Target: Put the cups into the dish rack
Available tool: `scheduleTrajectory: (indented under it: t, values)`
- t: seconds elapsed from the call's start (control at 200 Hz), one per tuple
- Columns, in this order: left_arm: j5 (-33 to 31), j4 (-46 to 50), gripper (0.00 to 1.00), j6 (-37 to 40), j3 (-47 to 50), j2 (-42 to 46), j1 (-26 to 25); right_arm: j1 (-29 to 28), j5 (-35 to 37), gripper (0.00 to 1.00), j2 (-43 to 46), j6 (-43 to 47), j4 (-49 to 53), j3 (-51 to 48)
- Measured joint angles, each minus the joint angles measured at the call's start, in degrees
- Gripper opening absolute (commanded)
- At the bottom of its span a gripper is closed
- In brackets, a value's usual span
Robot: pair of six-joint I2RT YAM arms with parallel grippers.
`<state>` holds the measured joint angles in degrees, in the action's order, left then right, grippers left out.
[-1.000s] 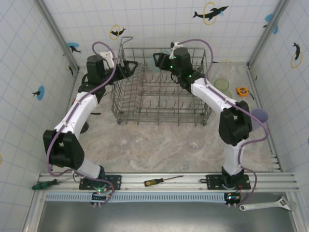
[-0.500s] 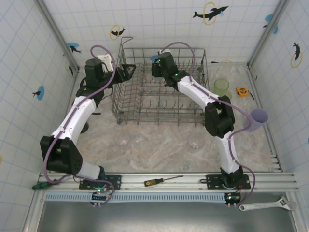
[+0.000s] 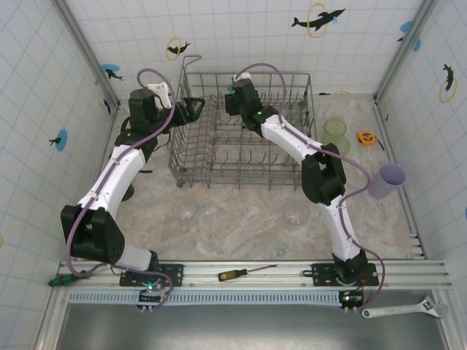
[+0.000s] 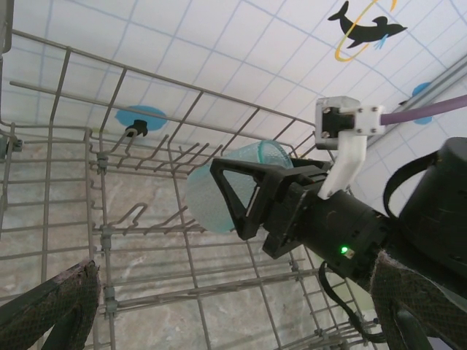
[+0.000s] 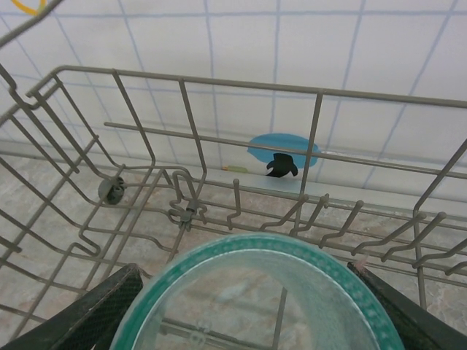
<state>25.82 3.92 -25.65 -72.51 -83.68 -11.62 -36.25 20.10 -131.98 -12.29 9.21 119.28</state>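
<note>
The right gripper (image 4: 235,195) clamps a tilted translucent teal cup (image 5: 255,292) inside the dish rack (image 3: 241,171), near its far wall, with one finger hidden behind the cup. The left gripper (image 3: 194,106) gapes wide beside the rack's left wall, its fingertips cropped

Teal cup (image 5: 259,292) loses its base to the right wrist view's bottom edge; overhead, clear glasses (image 3: 295,214) are faint outlines.

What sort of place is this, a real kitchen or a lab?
Probably a lab test cell dressed as a kitchen: white tiled walls with dolphin stickers enclose a marble-look tabletop holding a grey dish rack, with a screwdriver on the front rail.
</note>
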Motion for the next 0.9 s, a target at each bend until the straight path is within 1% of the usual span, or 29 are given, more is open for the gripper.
scheduleTrajectory:
  t: [0.37,0.555,0.901]
  values:
    - [0.00,0.37,0.98,0.15,0.00,-0.09,0.00,-0.07,2.60,0.44,-1.77,2.29,-0.33,0.46]
    - [0.00,0.37,0.98,0.15,0.00,-0.11,0.00,-0.07,2.75,0.45,-2.19,2.67,-0.46,1.03]
    - [0.00,0.42,0.97,0.17,0.00,-0.42,0.00,0.35,2.29,0.45,-6.40,2.25,-0.76,3.98]
